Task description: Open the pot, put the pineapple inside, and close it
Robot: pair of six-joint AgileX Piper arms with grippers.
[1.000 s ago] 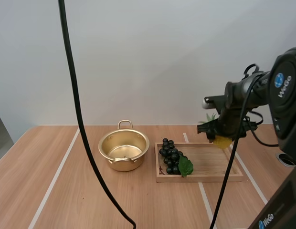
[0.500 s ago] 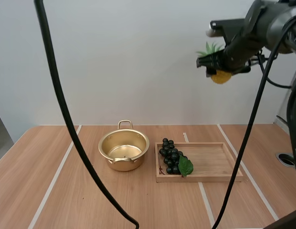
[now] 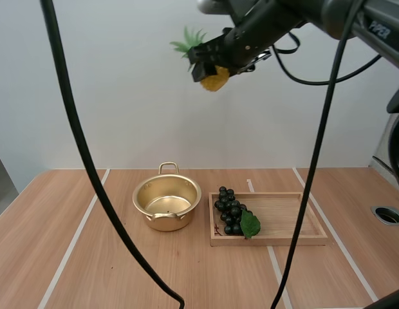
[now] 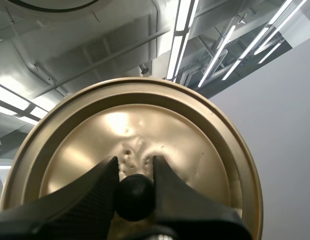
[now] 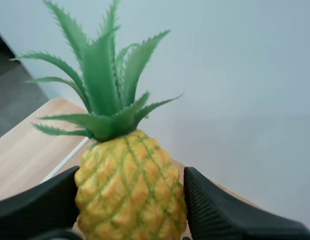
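My right gripper (image 3: 211,66) is high above the table, shut on a small yellow pineapple (image 3: 215,78) whose green crown points left. In the right wrist view the pineapple (image 5: 130,191) sits pinched between the two black fingers (image 5: 221,215). The gold pot (image 3: 167,203) stands open on the table, well below and left of the pineapple. In the left wrist view my left gripper (image 4: 134,176) is shut on the black knob (image 4: 134,196) of the gold lid (image 4: 190,150), which it holds up against the ceiling.
A wooden tray (image 3: 291,222) lies right of the pot, with a bunch of dark grapes (image 3: 230,211) and a green leaf at its left end. White stripes run across the wooden table (image 3: 90,257).
My right arm has swung up and to the left with the pineapple, from above the tray's right end to high over the pot's right side. Pot, tray and grapes have not moved.
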